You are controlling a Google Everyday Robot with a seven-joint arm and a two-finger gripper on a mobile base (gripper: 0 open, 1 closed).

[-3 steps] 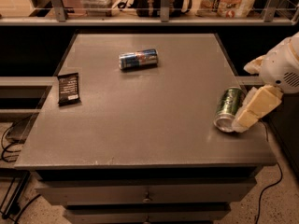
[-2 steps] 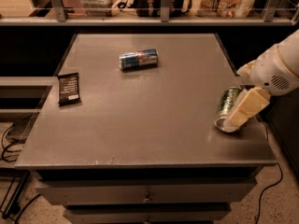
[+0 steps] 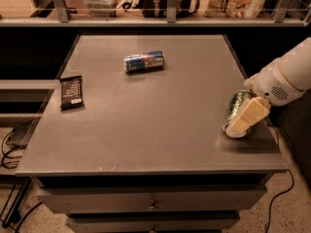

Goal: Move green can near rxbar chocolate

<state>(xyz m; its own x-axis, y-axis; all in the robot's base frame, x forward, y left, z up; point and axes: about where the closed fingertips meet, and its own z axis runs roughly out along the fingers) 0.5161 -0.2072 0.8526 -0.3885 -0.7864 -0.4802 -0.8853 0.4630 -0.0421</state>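
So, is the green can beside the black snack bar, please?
No, the green can lies by the end effector at the right edge of the table; the snack bar sits at its left edge.

Green can (image 3: pixel 236 105) half behind gripper (image 3: pixel 244 120), R.

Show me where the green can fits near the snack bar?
Bare table right of the snack bar, in front of the blue can, down to the front edge. Crowded only at the right edge, where the claw is at the green can.

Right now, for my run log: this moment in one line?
pincer: at green can, table's right side | rxbar chocolate: left edge | move: not yet done
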